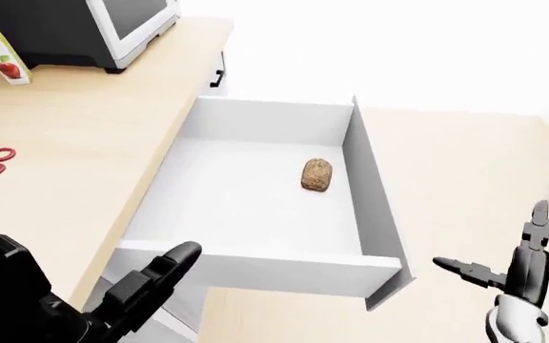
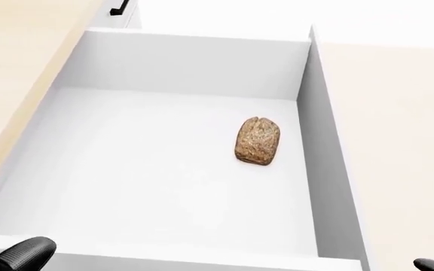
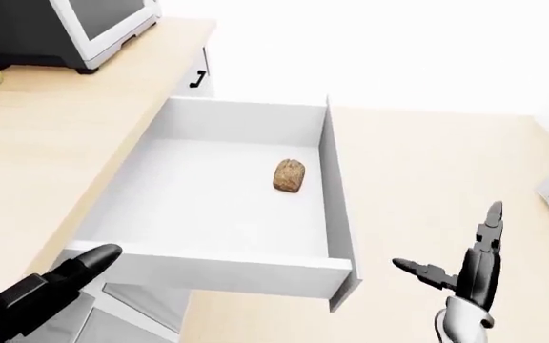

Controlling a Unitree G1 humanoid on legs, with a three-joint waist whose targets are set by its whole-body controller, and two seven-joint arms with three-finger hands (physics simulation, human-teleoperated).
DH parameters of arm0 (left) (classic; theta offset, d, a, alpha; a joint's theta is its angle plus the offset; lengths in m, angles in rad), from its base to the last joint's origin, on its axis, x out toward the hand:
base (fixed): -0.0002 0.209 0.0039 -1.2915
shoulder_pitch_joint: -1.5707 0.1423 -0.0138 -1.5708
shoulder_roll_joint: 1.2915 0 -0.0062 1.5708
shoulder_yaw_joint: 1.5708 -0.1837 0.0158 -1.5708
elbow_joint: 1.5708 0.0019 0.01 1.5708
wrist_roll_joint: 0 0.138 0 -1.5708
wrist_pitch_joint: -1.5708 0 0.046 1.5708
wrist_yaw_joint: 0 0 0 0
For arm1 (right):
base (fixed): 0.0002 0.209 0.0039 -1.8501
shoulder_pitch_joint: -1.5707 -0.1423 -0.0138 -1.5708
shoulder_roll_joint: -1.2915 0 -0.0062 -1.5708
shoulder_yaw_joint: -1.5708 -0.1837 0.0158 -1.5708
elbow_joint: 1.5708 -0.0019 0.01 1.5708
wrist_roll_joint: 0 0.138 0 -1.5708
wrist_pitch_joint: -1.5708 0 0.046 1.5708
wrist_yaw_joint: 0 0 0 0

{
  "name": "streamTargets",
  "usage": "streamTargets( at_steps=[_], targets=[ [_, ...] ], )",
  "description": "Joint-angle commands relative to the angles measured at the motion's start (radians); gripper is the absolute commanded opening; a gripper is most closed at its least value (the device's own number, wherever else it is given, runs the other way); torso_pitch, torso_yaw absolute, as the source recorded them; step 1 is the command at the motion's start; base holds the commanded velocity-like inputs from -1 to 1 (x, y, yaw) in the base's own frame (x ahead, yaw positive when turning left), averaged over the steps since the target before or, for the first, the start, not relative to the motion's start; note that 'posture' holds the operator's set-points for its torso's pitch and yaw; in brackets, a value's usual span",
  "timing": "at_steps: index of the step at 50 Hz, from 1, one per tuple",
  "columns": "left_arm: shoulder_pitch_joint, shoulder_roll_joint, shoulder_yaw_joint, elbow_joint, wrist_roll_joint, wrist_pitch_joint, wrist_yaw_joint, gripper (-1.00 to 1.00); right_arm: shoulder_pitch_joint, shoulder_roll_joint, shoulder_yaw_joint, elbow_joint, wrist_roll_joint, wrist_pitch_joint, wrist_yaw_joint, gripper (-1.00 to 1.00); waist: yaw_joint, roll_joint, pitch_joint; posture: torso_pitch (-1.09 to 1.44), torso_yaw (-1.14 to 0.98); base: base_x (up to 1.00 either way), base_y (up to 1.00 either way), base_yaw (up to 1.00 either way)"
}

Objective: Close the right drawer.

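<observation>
Right drawer [image 1: 255, 207] pulled fully out from under surface [image 1: 74, 150], front panel toward right of left-eye view. Bread loaf [image 1: 318, 174] lies inside near drawer's front panel. Left robot hand [image 1: 150, 286] fingers extended, unclenched, holding nothing, fingertip at or just short of near side wall's left end; contact not certain. Right robot hand [image 1: 518, 275] spread wide, empty, well apart at drawer's right. Good practice: press flat near panel centre, push straight along rails; off-centre push risks skewing.

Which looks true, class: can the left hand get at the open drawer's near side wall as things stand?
Probably yes. The left hand is open with a fingertip at the drawer side wall's top edge, and nothing lies between them.
</observation>
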Motion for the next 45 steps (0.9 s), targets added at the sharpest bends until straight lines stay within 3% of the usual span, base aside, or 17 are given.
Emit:
streamTargets(
  at_steps=[1,10,12,13,14,15,23,45],
  targets=[
    [-0.004,-0.001,-0.003,-0.030,-0.005,-0.005,0.008,1.00,-0.027,-0.032,0.021,0.060,0.018,-0.104,-0.044,1.00,0.001,-0.007,-0.010,0.00,0.00,0.00,0.00,0.00],
    [0.000,0.005,-0.008,-0.030,-0.005,-0.001,0.012,1.00,-0.183,-0.105,0.173,0.560,0.067,-0.341,-0.115,1.00,0.001,-0.017,-0.005,0.00,0.00,0.00,0.00,0.00],
    [-0.001,0.008,-0.009,-0.030,-0.005,0.002,0.014,1.00,-0.232,-0.111,0.216,0.681,0.086,-0.396,-0.103,1.00,0.000,-0.018,-0.006,0.00,0.00,0.00,0.00,0.00],
    [0.000,0.010,-0.011,-0.030,-0.005,0.005,0.015,1.00,-0.247,-0.106,0.226,0.716,0.127,-0.417,-0.048,1.00,-0.001,-0.018,-0.006,0.00,0.00,0.00,0.00,0.00],
    [0.002,0.012,-0.013,-0.030,-0.005,0.006,0.016,1.00,-0.257,-0.092,0.220,0.737,0.214,-0.441,0.082,1.00,0.000,-0.019,-0.007,0.00,0.00,0.00,0.00,0.00],
    [0.002,0.014,-0.013,-0.030,-0.005,0.008,0.017,1.00,-0.258,-0.089,0.224,0.743,0.250,-0.453,0.120,1.00,0.000,-0.019,-0.007,0.00,0.00,0.00,0.00,0.00],
    [0.003,0.005,-0.007,-0.030,-0.009,-0.002,0.013,1.00,-0.270,-0.066,0.263,0.759,0.354,-0.465,0.284,1.00,0.005,-0.020,-0.003,0.00,0.00,0.00,0.00,0.00],
    [0.002,0.009,-0.010,-0.030,-0.011,0.006,0.012,1.00,-0.311,-0.015,0.304,0.791,0.345,-0.440,0.387,1.00,0.003,-0.018,-0.011,0.00,0.00,0.00,0.00,0.00]
  ],
)
